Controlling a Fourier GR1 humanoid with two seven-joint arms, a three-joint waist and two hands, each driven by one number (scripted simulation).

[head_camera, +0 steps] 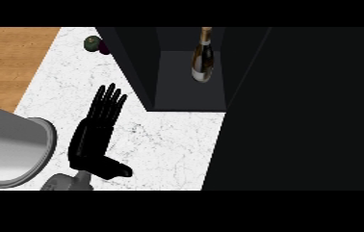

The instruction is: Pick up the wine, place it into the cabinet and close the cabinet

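Note:
The wine bottle (202,58) stands inside the dark cabinet (188,98), on its floor toward the back right, neck pointing up in the view. A wide black panel (292,110), seemingly the cabinet door, covers the right side of the view. My left hand (96,132) hovers open above the white marble counter (171,149), fingers straight and pointing toward the cabinet's left wall, a short way left of the opening. It touches nothing. My right hand does not show anywhere.
A grey metal bowl or pot (18,149) sits at the left edge. A dark green fruit (92,43) and a purple one (104,47) lie at the back, beside the cabinet's left wall. Wooden floor (21,62) shows past the counter's left edge.

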